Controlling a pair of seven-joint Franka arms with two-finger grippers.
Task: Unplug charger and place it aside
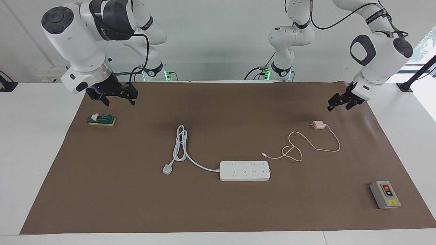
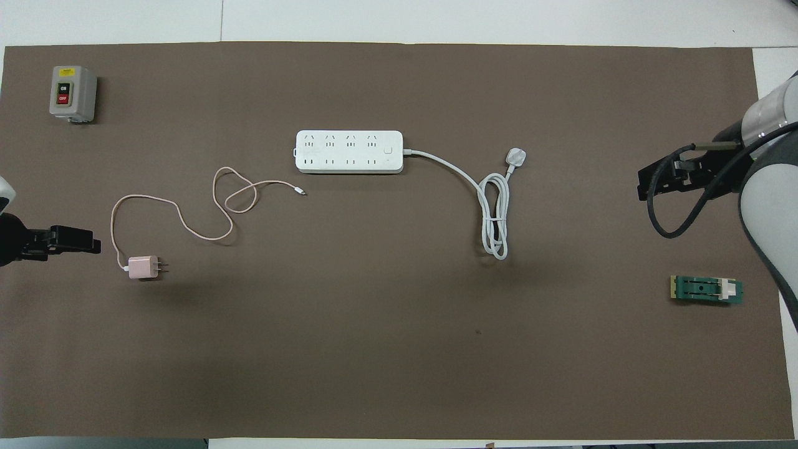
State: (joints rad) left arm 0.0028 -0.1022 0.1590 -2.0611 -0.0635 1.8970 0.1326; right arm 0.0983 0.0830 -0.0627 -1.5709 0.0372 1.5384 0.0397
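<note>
Lying on its side with its prongs bare, the charger [image 1: 319, 125] rests on the brown mat [image 1: 218, 211] toward the left arm's end of the table, well apart from the white power strip [image 1: 245, 170] and nearer to the robots than it — apparently already unplugged and set aside. Its pink cable [image 1: 306, 144] trails in loose loops toward the strip. The left gripper [image 1: 340, 102] hangs empty near the plug, fingers seemingly parted. The right gripper [image 1: 115, 95] waits, jaws apart and empty, above a green block [image 1: 101, 119].
</note>
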